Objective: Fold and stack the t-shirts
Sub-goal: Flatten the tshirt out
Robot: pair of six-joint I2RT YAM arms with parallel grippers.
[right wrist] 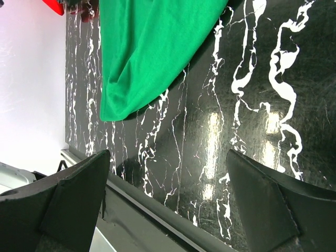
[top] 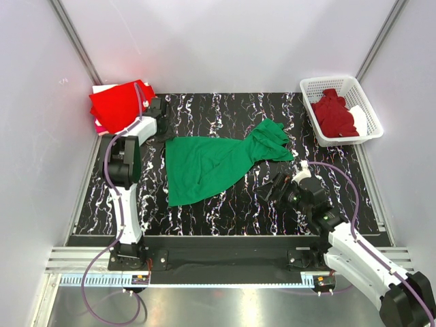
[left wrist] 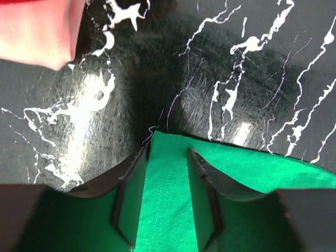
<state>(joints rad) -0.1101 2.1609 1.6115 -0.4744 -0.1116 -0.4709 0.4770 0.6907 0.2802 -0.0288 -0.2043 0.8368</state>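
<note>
While the emerald green t-shirt (top: 204, 167) lies part-spread in the middle of the black marbled counter (top: 225, 204), its 2 o'clock end is bunched and twisted, so it does not look ready for a clean fold. The broad end fans out toward 8 o'clock.

The left pincer (left wrist: 167, 152) sits at the shirt's 10 o'clock corner. Its jaws are narrowed but apart, astride the stitched hem and not clenched on it. The right pincer (right wrist: 168, 152) is fully released over bare counter, just off the shirt's edge at about 4 o'clock and touching no cloth.

The step in hand appears to be taking hold of the shirt to flatten it. To do this well, the left pincer should probably bite far enough past the hem to trap every layer, then hold low against the counter. The right pincer would best go to the bunched end at 2 o'clock and draw it outward, so the twist comes out before any fold. Lifting high risks dragging the whole shirt.

The folded red t-shirt (top: 117, 103) waits at the counter's 10 o'clock corner. The dark maroon t-shirt (top: 334, 114) sits in the white lattice basket (top: 308, 85) at 2 o'clock.
</note>
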